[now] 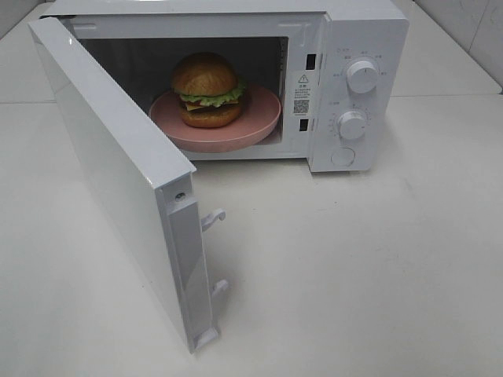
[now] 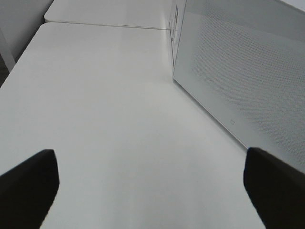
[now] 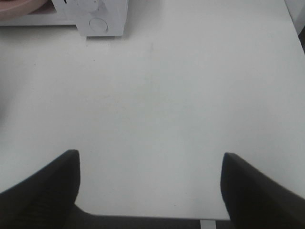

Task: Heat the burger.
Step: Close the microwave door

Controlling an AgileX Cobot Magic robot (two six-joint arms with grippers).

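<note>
While neither arm shows in the high camera, I read the pincers from the wrist views. The left gripper point(image 2: 150, 164) has its two dark fingers point(image 2: 31, 186) spread wide over the bare white table point(image 2: 105, 105), with the door point(image 2: 238, 71) of the microwave close by, its dotted mesh face turned toward my camera. The right gripper point(image 3: 150, 164) is spread wide too, fingers point(image 3: 47, 186) apart above plain tabletop, well back from the microwave's control panel point(image 3: 100, 14); a sliver of pink plate point(image 3: 14, 5) shows beside that panel.

From the high view I see the burger point(image 1: 206, 90) sitting upright inside the microwave point(image 1: 361, 31), centred on the pink plate point(image 1: 263, 126), which lies on the cavity floor with its front rim near the opening. The bun top is glossy brown, the lettuce frill and cheese show beneath it. The door point(image 1: 110, 173) stands only partly open on the left of that view, its latch hooks point(image 1: 212, 220) sticking out from its free edge. On the panel to the right of the cavity I see an upper knob point(image 1: 362, 76), a lower knob point(image 1: 351, 125) and a round button point(image 1: 343, 156) below them. The microwave rests on the white table point(image 1: 354, 275).
</note>
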